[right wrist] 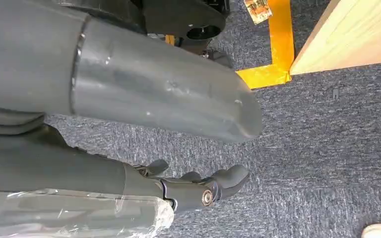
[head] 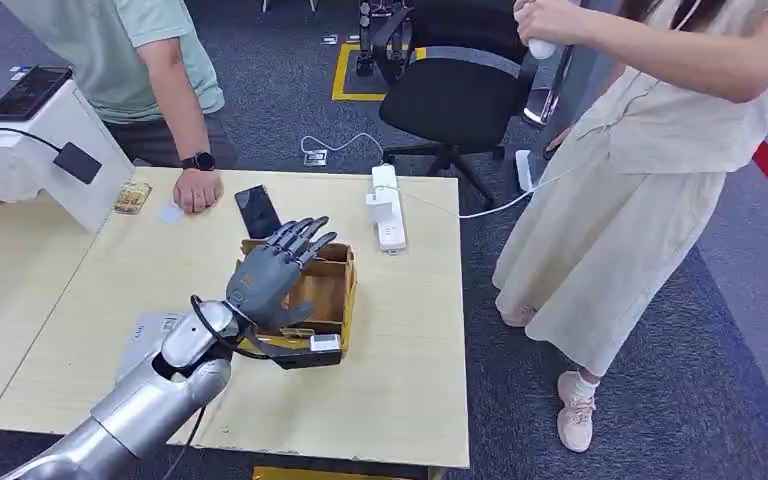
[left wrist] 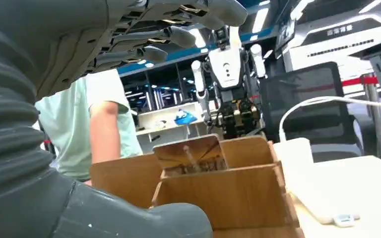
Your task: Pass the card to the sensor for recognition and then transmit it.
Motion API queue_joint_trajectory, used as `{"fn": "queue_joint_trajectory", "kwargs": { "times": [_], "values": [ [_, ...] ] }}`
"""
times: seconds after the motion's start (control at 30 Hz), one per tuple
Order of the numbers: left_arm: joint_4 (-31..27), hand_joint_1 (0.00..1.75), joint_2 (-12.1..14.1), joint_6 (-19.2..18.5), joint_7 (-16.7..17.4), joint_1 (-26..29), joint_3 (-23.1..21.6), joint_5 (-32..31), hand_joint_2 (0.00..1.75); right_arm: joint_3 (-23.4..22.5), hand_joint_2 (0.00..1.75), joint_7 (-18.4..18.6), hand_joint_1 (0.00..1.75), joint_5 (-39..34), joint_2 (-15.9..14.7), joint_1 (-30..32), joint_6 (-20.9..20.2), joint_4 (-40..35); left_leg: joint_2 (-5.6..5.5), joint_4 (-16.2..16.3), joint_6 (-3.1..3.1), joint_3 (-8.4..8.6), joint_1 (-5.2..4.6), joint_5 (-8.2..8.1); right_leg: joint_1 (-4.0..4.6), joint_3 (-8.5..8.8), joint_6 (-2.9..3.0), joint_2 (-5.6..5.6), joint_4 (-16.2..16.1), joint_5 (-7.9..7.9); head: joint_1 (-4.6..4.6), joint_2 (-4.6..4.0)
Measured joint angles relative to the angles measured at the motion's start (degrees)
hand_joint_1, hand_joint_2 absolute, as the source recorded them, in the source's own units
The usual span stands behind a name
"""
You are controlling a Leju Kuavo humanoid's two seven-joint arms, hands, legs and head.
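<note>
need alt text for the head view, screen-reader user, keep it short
The robot's left hand, fingers spread and holding nothing, hovers over an open wooden box on a light wooden table. A person in a green shirt rests a hand on the far edge beside a black phone; another person in beige stands to the right.

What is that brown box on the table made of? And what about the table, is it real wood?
The brown box looks like thin wood or plywood: thin walls and an inner divider with wood grain show in the left wrist view. The table has a pale, smooth wood-grain top; it could be laminate or veneer rather than solid wood, the pictures cannot settle which.
</note>
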State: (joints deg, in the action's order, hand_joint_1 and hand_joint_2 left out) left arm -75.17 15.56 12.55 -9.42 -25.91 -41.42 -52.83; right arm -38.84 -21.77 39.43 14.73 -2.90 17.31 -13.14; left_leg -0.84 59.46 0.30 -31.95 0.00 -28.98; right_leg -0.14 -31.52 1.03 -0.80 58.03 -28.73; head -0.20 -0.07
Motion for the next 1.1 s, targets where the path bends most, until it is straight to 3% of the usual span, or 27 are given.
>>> {"fn": "queue_joint_trajectory", "kwargs": {
  "times": [1.1],
  "values": [
    [5.14,0.0,-2.51,1.27,0.96,-1.95,-0.02,-3.06,1.75,0.57,0.0,0.13,0.0,1.11,0.0,-0.42,-0.31,0.0,0.0,0.0,0.0,0.0,0.0,0.0,0.0,-0.02,0.0,-0.01,0.0,0.0,0.0,0.0]
  ]
}}
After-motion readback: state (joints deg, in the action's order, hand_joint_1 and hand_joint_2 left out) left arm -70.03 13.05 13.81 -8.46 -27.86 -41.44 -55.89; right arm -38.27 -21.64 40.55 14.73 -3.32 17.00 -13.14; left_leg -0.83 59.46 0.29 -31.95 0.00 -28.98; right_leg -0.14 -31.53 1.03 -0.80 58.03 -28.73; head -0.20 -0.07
